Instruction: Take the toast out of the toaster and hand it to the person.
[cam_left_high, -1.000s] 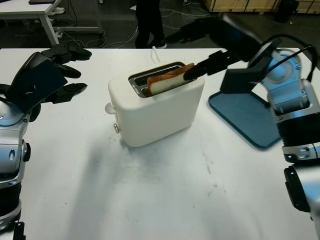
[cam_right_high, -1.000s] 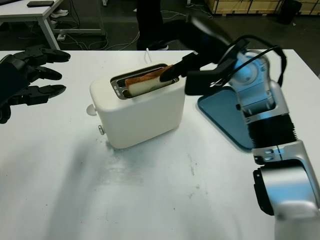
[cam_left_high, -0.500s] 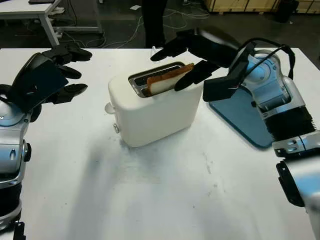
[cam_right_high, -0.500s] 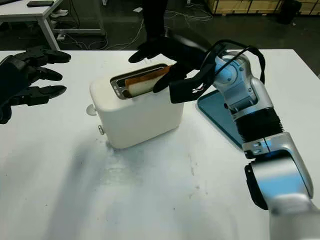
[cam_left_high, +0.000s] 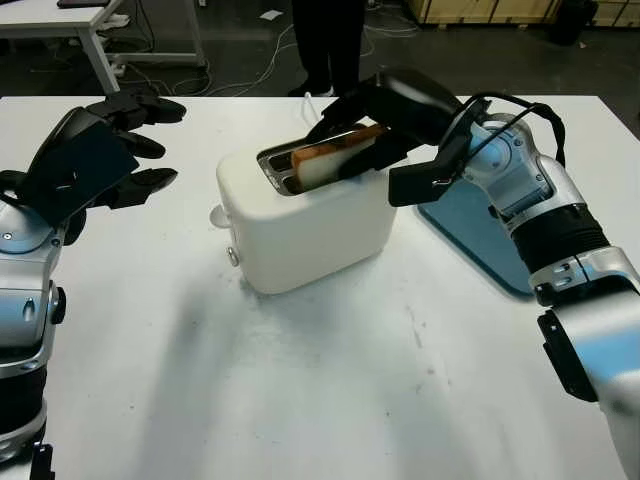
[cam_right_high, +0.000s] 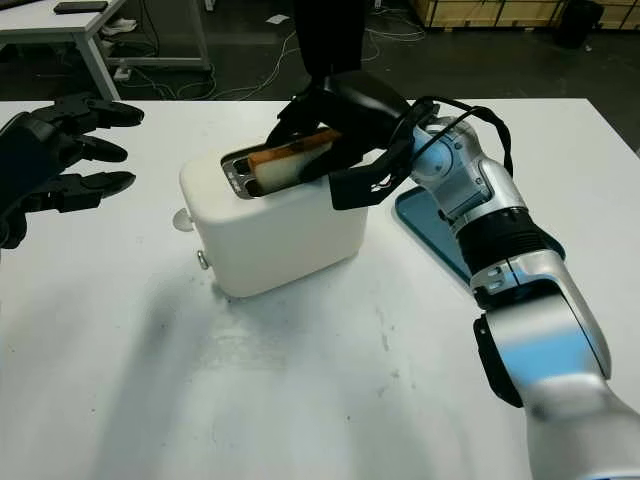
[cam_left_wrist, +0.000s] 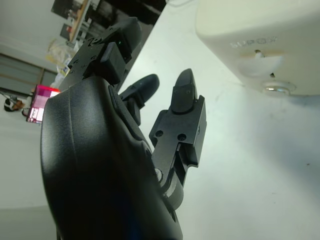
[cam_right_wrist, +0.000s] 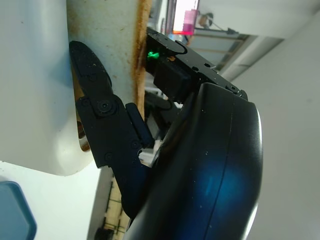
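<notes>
The right hand (cam_left_high: 365, 125) reaches over the top of the white toaster (cam_left_high: 310, 215) from the toaster's right side. Its arm bends at the elbow and stretches across the blue tray (cam_left_high: 490, 235), which lies flat on the table just to the right of the toaster. The black fingers (cam_right_wrist: 97, 107) are open around the toast (cam_left_high: 335, 158), one on each flat side of the slice. The toast stands tilted in the toaster's slot, with its top part sticking up out of it.

The left hand (cam_left_high: 95, 150) is up in the air to the left of the toaster, well apart from it. It is open and holds nothing.

The toaster sits near the middle of the white table (cam_left_high: 320, 400). In front of the toaster there is a lot of bare table. Behind the toaster, past the far edge of the table, a person's legs (cam_left_high: 335, 45) in dark trousers stand on the floor.
</notes>
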